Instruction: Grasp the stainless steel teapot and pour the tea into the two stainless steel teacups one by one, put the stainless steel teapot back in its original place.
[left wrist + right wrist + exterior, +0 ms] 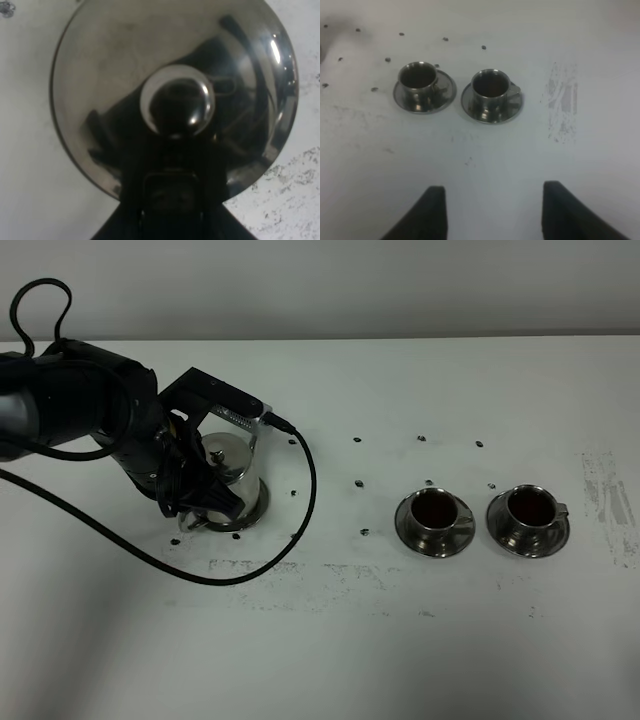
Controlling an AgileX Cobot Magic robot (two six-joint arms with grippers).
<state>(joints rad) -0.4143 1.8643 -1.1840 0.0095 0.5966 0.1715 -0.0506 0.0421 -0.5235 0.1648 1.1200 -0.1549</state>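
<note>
The stainless steel teapot (233, 466) stands at the left on its round steel coaster (259, 507), whose rim shows at the pot's base. My left gripper (200, 502) is shut on the pot's handle. The left wrist view looks down on the lid and knob (176, 100), with my gripper (170, 200) at the handle side. The spout is hidden. The two stainless steel teacups (433, 508) (530, 506) stand on saucers at the right, both holding dark tea (432, 504). They also show in the right wrist view (418, 76) (490, 85). My right gripper (494, 195) is open and empty, well short of the cups.
A black cable (305, 500) loops from the left arm across the table just right of the teapot. Small dark screw marks (358, 483) dot the white table (320, 660) between pot and cups. A scuffed patch (605, 490) lies at the far right.
</note>
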